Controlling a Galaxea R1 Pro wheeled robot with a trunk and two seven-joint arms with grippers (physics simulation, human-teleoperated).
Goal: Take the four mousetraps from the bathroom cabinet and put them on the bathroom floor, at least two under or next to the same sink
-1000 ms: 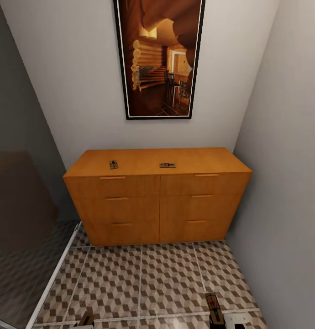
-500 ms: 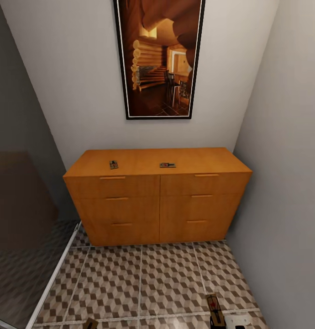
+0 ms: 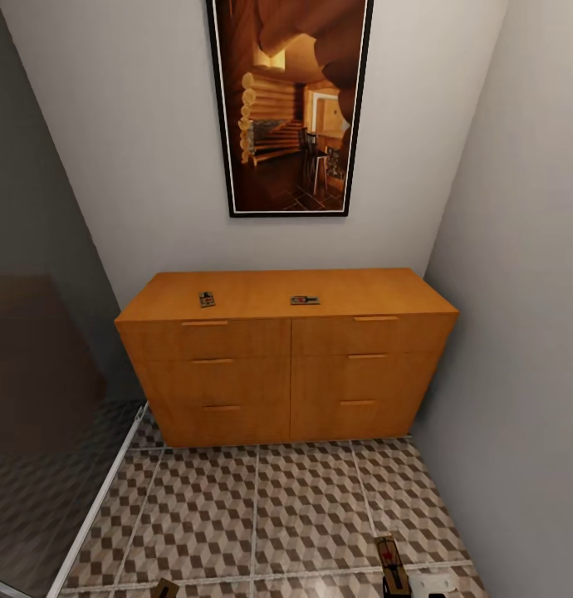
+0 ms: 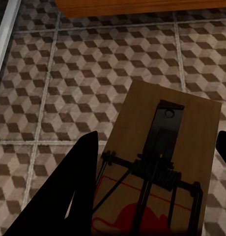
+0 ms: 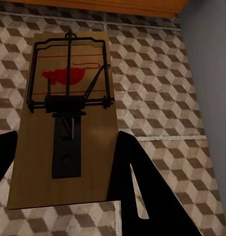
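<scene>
- 2 mousetraps are in the grippers: the left gripper (image 4: 152, 187) clamps one mousetrap (image 4: 162, 167), its board running out along the fingers.
- The right gripper (image 5: 64, 172) pinches another trap (image 5: 69, 118), long axis also along the fingers, red spot at the far end.
- 2 more wait on the cabinet (image 3: 286, 365): the left-hand trap (image 3: 207, 299) and the right-hand trap (image 3: 305, 300).
- Both held traps hang over the bathroom floor (image 3: 303, 507); straight down is the way to go, I'd say.
</scene>
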